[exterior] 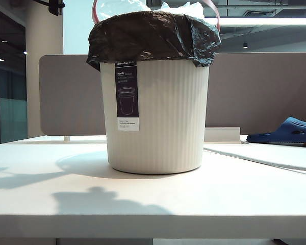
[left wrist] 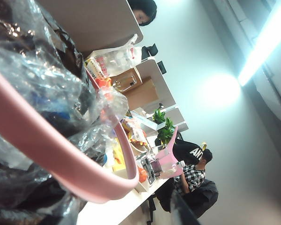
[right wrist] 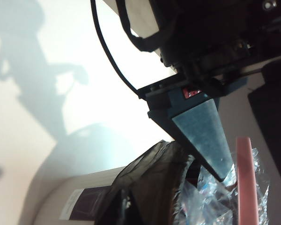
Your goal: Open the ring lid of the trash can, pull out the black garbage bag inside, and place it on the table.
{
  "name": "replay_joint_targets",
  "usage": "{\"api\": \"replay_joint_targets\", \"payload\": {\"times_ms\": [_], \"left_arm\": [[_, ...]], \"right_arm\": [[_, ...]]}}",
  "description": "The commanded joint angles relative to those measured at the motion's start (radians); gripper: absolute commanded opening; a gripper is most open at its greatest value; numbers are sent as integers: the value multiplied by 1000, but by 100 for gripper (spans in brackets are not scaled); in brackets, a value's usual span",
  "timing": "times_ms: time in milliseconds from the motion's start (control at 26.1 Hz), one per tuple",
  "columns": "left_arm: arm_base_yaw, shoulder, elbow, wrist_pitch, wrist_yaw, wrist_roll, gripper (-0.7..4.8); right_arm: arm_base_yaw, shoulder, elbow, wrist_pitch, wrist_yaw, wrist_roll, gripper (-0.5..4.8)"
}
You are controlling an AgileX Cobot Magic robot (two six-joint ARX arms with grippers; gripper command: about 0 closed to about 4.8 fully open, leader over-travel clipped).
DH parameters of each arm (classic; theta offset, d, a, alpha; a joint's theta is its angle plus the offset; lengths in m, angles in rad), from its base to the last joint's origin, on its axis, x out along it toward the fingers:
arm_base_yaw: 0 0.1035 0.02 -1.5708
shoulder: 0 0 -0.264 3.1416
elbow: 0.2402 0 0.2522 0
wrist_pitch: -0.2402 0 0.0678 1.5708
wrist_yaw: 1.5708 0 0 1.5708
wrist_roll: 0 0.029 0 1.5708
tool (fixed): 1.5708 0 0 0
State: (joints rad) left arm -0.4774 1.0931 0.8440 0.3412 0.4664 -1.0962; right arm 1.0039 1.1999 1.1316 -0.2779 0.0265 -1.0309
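The cream ribbed trash can stands mid-table, with the black garbage bag folded over its rim and clear plastic waste on top. The pink ring lid is raised above the rim. In the right wrist view my left gripper hangs over the can's mouth with its fingers apart, and the ring lid passes between them. The left wrist view shows the ring lid sweeping close across crinkled plastic, with one dark finger at the edge. My right gripper's own fingers show closed at the bottom edge of its view; its camera looks down on the black garbage bag.
A grey-brown partition runs behind the can. A blue slipper lies at the back right of the table. Arm shadows fall on the front of the table. Desks with clutter and people appear far off in the left wrist view.
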Motion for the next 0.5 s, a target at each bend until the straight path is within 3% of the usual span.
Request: {"api": "replay_joint_targets", "payload": {"times_ms": [38,230,498], "left_arm": [[-1,-4,3,36,-2,0,251],[-1,-4,4,69,-1,-1,251],[-1,-4,3,68,8,-1,251]], "right_arm": [[1,11,3,44,12,-47,-1],[1,51,4,96,112,-155,-1],[0,116,4,219,290,-201,-1]]}}
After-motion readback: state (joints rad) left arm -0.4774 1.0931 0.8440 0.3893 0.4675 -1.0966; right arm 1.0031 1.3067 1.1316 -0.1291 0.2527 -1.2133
